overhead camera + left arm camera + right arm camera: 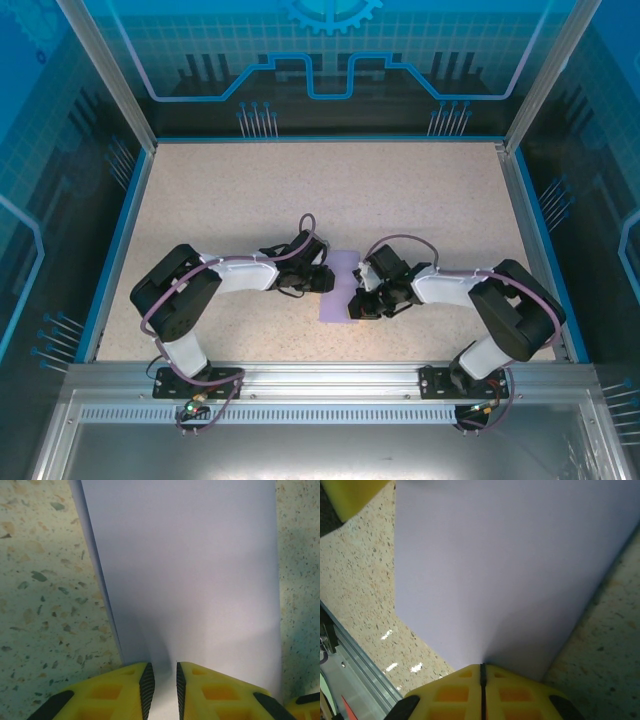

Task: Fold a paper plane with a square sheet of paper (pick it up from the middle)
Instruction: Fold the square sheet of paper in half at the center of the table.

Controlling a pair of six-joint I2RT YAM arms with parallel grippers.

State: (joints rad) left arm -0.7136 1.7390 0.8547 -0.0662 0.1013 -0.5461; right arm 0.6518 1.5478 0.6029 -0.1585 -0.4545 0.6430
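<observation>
The square sheet of paper is pale lilac and lies mid-table between my two grippers. In the left wrist view the paper shows a second layer along its left edge, so it looks folded over. My left gripper rests at the paper's left edge with its jaws a narrow gap apart, and paper shows in the gap. My right gripper is shut on the opposite edge of the paper, which lies flat under the fingertips. A yellow fingertip of the left gripper shows at that view's top left.
The speckled beige table reaches back and to both sides of the arms. A metal rail runs along the near edge, seen too in the right wrist view. Blue-trimmed clear walls enclose the table.
</observation>
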